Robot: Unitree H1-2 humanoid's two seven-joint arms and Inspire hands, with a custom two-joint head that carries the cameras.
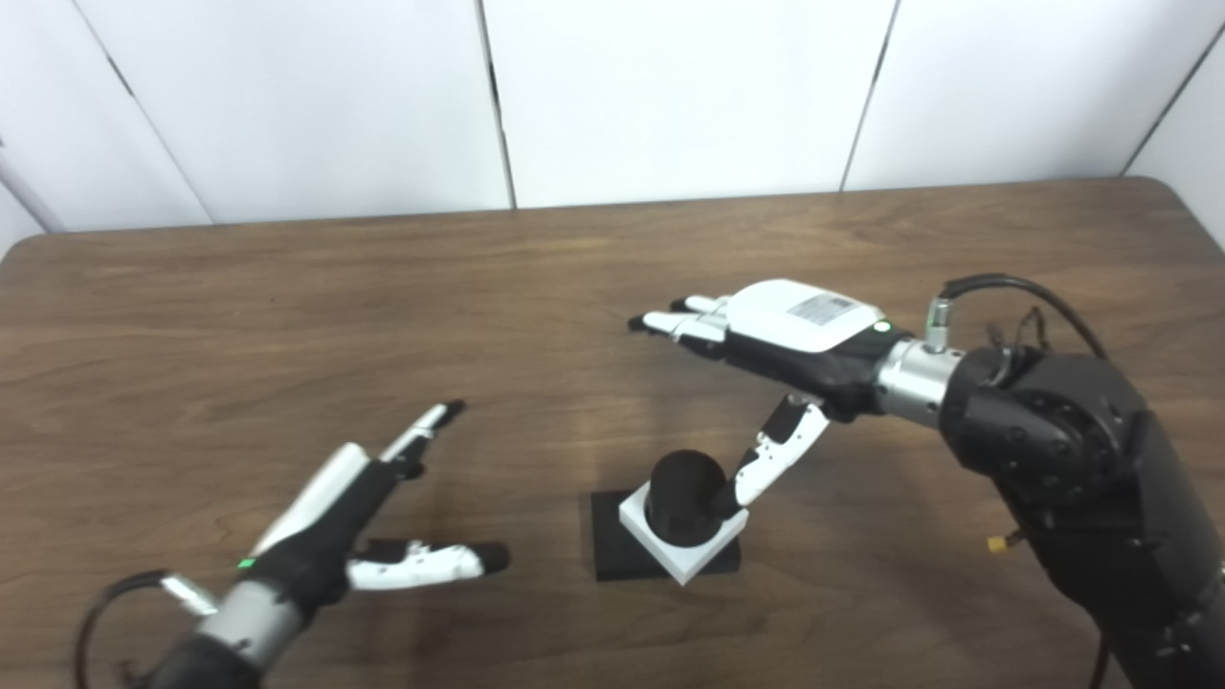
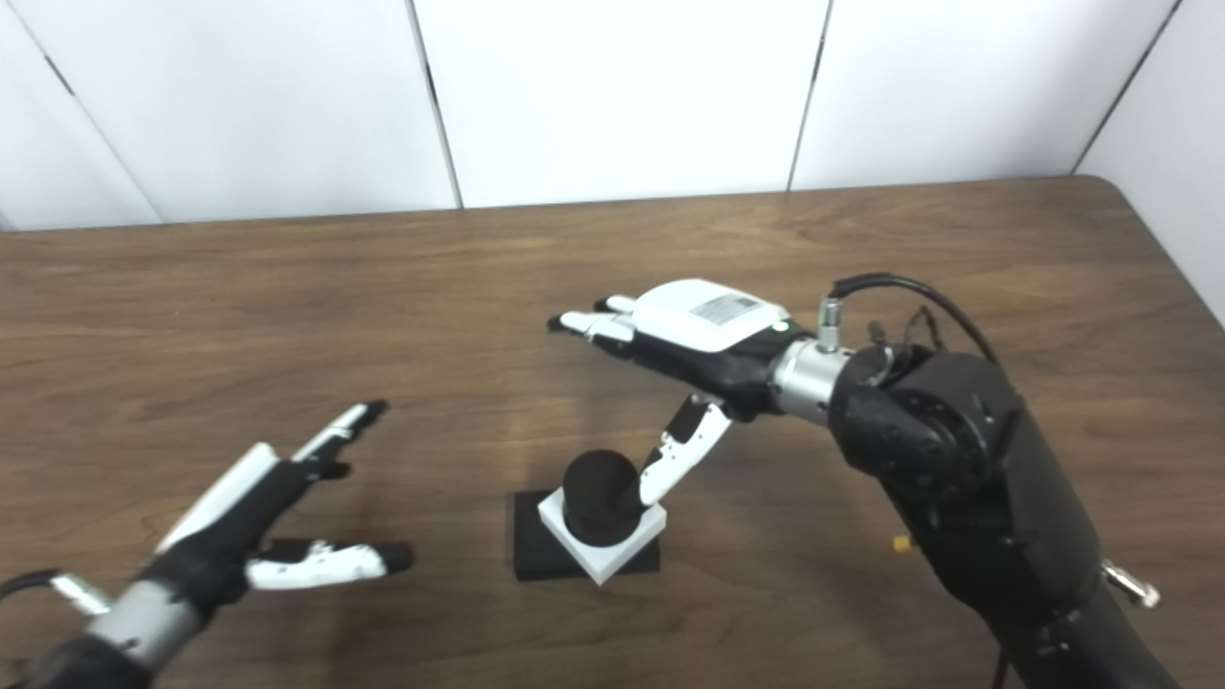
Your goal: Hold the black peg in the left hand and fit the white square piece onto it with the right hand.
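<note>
Left hand (image 1: 354, 507) open, white square piece (image 1: 681, 536) on black peg (image 1: 685, 496)

I look down on a dark brown wood-grain table (image 1: 287, 316) with rounded far corners. Behind its far edge stands a wall of plain white panels (image 1: 679, 96) (thin dark seams between them), evenly and softly lit.

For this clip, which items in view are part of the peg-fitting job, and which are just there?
Part of the job:
black peg on its flat black base
white square piece, already around the peg
left hand, open, holding nothing
right hand, open, thumb by the peg

Just there:
table
white wall panels
</note>
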